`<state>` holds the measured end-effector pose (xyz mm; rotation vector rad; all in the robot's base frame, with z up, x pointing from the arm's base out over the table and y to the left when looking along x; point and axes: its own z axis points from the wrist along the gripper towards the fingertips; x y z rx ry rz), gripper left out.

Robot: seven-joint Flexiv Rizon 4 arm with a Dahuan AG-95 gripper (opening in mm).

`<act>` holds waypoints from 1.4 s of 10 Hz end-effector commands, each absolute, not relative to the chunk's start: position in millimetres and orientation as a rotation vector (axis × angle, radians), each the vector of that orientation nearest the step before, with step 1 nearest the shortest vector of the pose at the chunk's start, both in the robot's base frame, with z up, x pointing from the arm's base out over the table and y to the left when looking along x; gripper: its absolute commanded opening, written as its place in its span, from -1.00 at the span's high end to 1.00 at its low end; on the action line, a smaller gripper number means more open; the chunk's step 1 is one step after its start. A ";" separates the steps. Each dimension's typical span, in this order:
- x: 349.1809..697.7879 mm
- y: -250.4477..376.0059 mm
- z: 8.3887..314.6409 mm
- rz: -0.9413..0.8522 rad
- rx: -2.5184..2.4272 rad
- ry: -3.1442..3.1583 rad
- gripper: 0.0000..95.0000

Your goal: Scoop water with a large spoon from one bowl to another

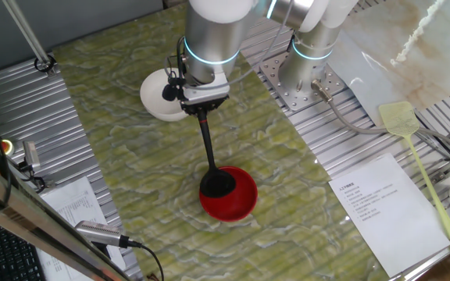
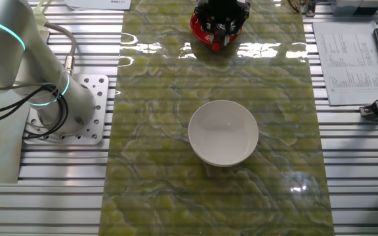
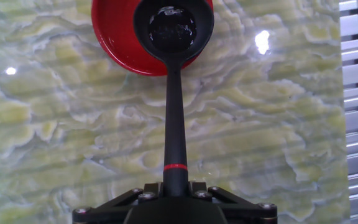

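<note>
In one fixed view, the round plain white bowl (image 1: 161, 97) sits just left of centre, partly behind my arm. My claw (image 1: 202, 108), right of it, pinches the long black ladle (image 1: 209, 151) by its handle end. Nearer and rightward, its scoop rests over the glossy red bowl (image 1: 241, 204), holding a faint sheen of water (image 3: 173, 28). I judge I'm about to pour; next calls for tipping the ladle over red.

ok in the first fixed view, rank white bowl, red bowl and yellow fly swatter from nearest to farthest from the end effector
1. white bowl, just beside the end effector, partly behind the arm.
2. red bowl, further down the mat, under the black ladle scoop.
3. yellow fly swatter, far off the mat at the table's edge.
</note>
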<state>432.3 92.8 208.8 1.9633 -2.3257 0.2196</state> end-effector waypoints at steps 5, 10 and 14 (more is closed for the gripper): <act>432.4 93.3 208.7 0.168 1.988 -2.298 1.00; 432.5 93.3 208.6 0.152 1.988 -2.326 1.00; 432.5 93.3 208.6 0.188 1.996 -2.348 1.00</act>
